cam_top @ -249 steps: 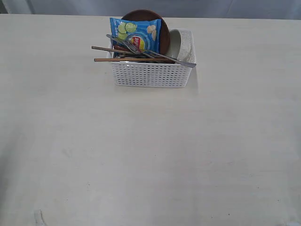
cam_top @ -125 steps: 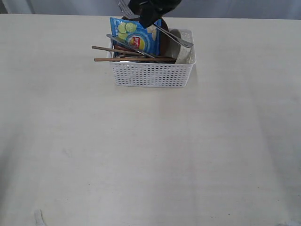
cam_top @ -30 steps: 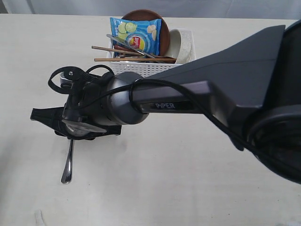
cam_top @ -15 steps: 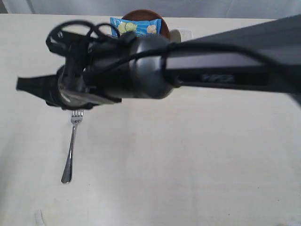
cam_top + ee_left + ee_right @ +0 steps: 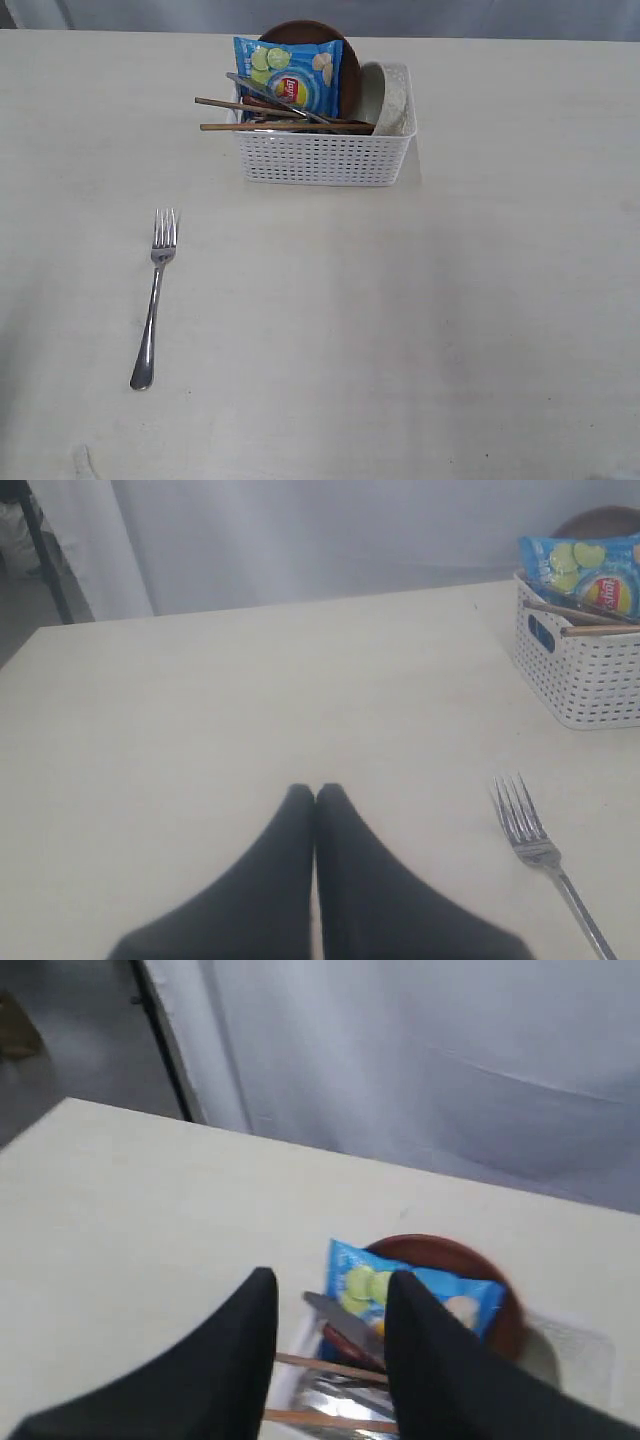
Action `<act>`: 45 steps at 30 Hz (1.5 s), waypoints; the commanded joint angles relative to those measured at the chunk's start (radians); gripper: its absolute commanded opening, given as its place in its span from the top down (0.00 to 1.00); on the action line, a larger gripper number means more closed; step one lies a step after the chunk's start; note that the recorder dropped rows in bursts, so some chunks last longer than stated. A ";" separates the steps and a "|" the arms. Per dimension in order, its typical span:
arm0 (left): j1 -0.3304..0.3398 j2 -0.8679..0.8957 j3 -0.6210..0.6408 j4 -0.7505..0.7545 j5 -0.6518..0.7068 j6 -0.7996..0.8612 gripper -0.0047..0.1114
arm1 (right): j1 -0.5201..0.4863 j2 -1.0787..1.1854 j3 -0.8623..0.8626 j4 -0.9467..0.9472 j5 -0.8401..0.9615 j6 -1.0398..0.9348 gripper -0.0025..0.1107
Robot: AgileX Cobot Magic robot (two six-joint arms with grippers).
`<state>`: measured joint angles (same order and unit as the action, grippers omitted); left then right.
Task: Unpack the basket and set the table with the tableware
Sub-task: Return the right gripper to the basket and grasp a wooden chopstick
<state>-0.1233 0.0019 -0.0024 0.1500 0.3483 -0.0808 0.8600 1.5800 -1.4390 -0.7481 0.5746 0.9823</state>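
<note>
The white basket point(image 5: 325, 155) stands at the back of the table point(image 5: 400, 330). It holds a brown plate point(image 5: 348, 55), an off-white bowl point(image 5: 388, 95), two chopsticks point(image 5: 262, 126) and a knife point(image 5: 262, 90). A steel fork point(image 5: 153, 305) lies alone on the table at the front left, tines pointing to the basket. Neither arm shows in the exterior view. My left gripper point(image 5: 315, 794) is shut and empty, well above the table, off to the left of the fork point(image 5: 535, 845). My right gripper point(image 5: 332, 1280) is open and empty high and away from the basket, with its fingers pointing toward it.
A blue snack bag point(image 5: 290, 70) leans against the plate inside the basket. A grey curtain point(image 5: 420, 1050) hangs behind the table's far edge. Bare table surface stretches in front of and to the right of the basket.
The right arm, which covered the fork's spot a second ago, has lifted off and left the exterior view. The fork stays lying on the table, let go.
</note>
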 commanded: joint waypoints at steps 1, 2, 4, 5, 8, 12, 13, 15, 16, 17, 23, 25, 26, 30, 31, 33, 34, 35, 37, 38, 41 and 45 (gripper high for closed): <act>-0.005 -0.002 0.002 -0.002 -0.001 -0.002 0.96 | -0.116 -0.002 -0.001 0.208 0.037 -0.368 0.66; -0.005 -0.002 0.002 -0.002 -0.001 -0.002 0.96 | -0.145 0.005 -0.001 0.272 0.037 -0.457 0.66; -0.005 -0.002 0.002 -0.002 -0.001 -0.002 0.96 | -0.198 0.024 -0.001 0.390 0.033 -0.596 0.66; -0.005 -0.002 0.002 -0.002 -0.001 -0.002 0.96 | -0.220 0.037 -0.001 0.440 0.030 -0.675 0.66; -0.005 -0.002 0.002 -0.002 -0.001 -0.002 0.96 | -0.261 0.097 -0.001 0.552 0.026 -0.907 0.66; -0.005 -0.002 0.002 -0.002 -0.001 -0.002 0.96 | -0.277 0.193 -0.001 0.674 -0.019 -1.126 0.66; -0.005 -0.002 0.002 -0.002 -0.001 -0.002 0.96 | -0.277 0.213 -0.003 0.690 -0.038 -1.151 0.66; -0.005 -0.002 0.002 0.000 -0.001 -0.002 0.96 | -0.277 0.266 -0.017 0.727 -0.068 -1.185 0.66; -0.005 -0.002 0.002 0.000 -0.001 -0.002 0.96 | -0.277 0.293 -0.033 0.737 -0.074 -1.189 0.66; -0.005 -0.002 0.002 0.000 -0.001 -0.002 0.96 | -0.277 0.320 -0.055 0.748 -0.076 -1.189 0.66; -0.005 -0.002 0.002 0.002 -0.001 -0.002 0.96 | -0.277 0.451 -0.208 0.794 -0.040 -1.191 0.66; -0.005 -0.002 0.002 0.002 -0.001 -0.002 0.96 | -0.277 0.491 -0.258 0.824 -0.024 -1.209 0.66; -0.005 -0.002 0.002 0.002 -0.001 -0.002 0.96 | -0.277 0.511 -0.282 0.843 -0.014 -1.222 0.66; -0.005 -0.002 0.002 0.002 -0.001 -0.002 0.96 | -0.277 0.578 -0.350 0.881 0.029 -1.268 0.66; -0.005 -0.002 0.002 0.002 -0.001 -0.002 0.96 | -0.277 0.594 -0.364 0.881 0.043 -1.268 0.66; -0.005 -0.002 0.002 0.002 -0.001 -0.002 0.96 | -0.277 0.616 -0.369 0.881 0.047 -1.277 0.66; -0.005 -0.002 0.002 0.002 -0.001 -0.002 0.96 | -0.277 0.626 -0.369 0.881 0.047 -1.284 0.64; -0.005 -0.002 0.002 0.002 -0.001 -0.002 0.96 | -0.277 0.633 -0.369 0.881 0.047 -1.287 0.61; -0.005 -0.002 0.002 0.002 -0.001 -0.002 0.96 | -0.277 0.647 -0.369 0.881 0.052 -1.289 0.54; -0.005 -0.002 0.002 0.002 -0.001 -0.002 0.96 | -0.277 0.655 -0.369 0.881 0.052 -1.289 0.52; -0.005 -0.002 0.002 0.002 -0.001 -0.002 0.96 | -0.280 0.670 -0.369 0.881 0.052 -1.282 0.51; -0.005 -0.002 0.002 0.002 -0.001 -0.002 0.96 | -0.280 0.682 -0.369 0.881 0.044 -1.282 0.51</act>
<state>-0.1233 0.0019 -0.0024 0.1500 0.3483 -0.0808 0.5896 2.2487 -1.8038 0.1291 0.6245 -0.2930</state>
